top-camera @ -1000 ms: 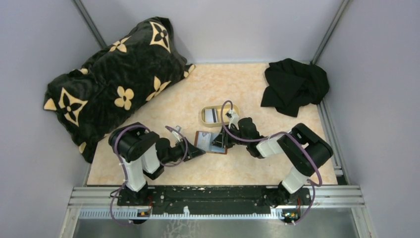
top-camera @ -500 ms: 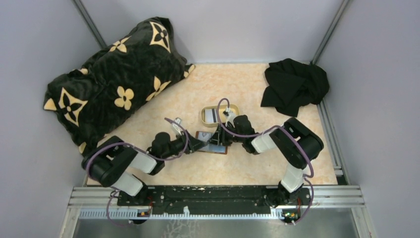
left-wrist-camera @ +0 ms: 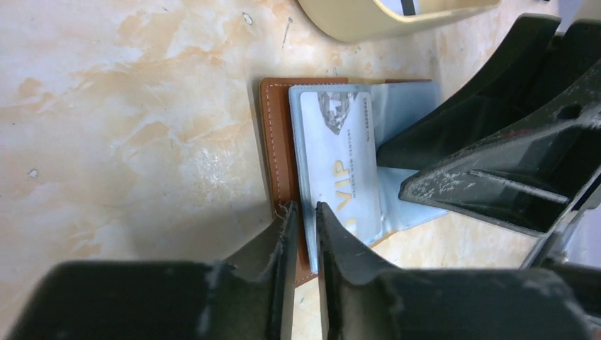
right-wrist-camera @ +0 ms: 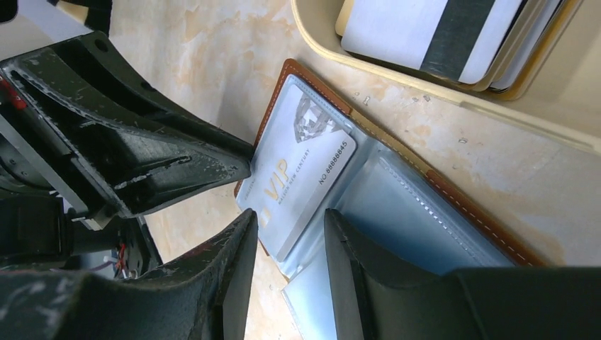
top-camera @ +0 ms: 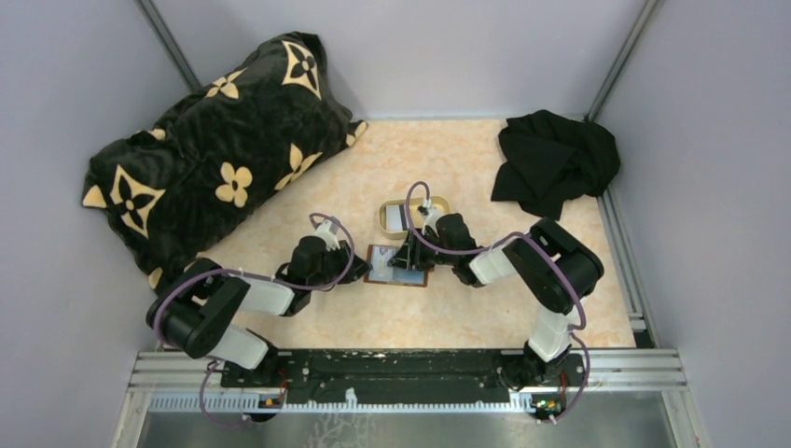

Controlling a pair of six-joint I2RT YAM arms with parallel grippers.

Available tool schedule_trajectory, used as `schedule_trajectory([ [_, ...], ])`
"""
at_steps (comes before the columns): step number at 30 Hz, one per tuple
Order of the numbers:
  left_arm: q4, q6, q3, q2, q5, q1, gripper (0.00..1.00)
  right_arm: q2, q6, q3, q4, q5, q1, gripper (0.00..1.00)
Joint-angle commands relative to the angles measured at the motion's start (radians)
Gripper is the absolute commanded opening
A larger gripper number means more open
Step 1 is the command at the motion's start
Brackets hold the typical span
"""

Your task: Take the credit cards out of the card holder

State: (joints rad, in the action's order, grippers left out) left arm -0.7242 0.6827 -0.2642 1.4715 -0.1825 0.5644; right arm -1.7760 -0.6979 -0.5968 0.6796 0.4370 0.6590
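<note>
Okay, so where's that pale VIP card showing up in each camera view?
Top external: the VIP card is a small pale patch on the left panel of the open card holder, mid-table.
Left wrist: centre of the frame, its print running up the picture.
Right wrist: centre-left, slanted.
Shared landmark: the tan tray, just beyond the holder in every view.

Card holder [left-wrist-camera: 273, 142] open flat, brown rim, blue-grey inside; pale VIP credit card [left-wrist-camera: 336, 163] on one panel.
</note>
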Motion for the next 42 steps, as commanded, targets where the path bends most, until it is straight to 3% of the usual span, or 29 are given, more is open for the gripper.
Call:
schedule_trajectory([
  [1,0.074,-0.031,-0.002,0.048,-0.003,-0.003,0.15,-0.026,0.019,-0.02,-0.053,-0.054,0.004,0.4],
  [3,0.076,-0.032,-0.005,0.062,-0.005,-0.003,0.02,-0.03,0.017,-0.025,-0.056,-0.052,0.004,0.4],
  [4,0.078,-0.033,-0.007,0.066,-0.008,-0.003,0.0,-0.032,0.017,-0.027,-0.057,-0.051,0.004,0.4],
  [17,0.045,-0.013,0.001,0.164,-0.055,-0.003,0.0,-0.077,0.007,-0.075,-0.048,-0.025,0.013,0.38],
  [42,-0.062,0.025,-0.002,0.266,-0.102,-0.003,0.0,0.02,-0.036,-0.017,0.147,0.14,0.033,0.36],
])
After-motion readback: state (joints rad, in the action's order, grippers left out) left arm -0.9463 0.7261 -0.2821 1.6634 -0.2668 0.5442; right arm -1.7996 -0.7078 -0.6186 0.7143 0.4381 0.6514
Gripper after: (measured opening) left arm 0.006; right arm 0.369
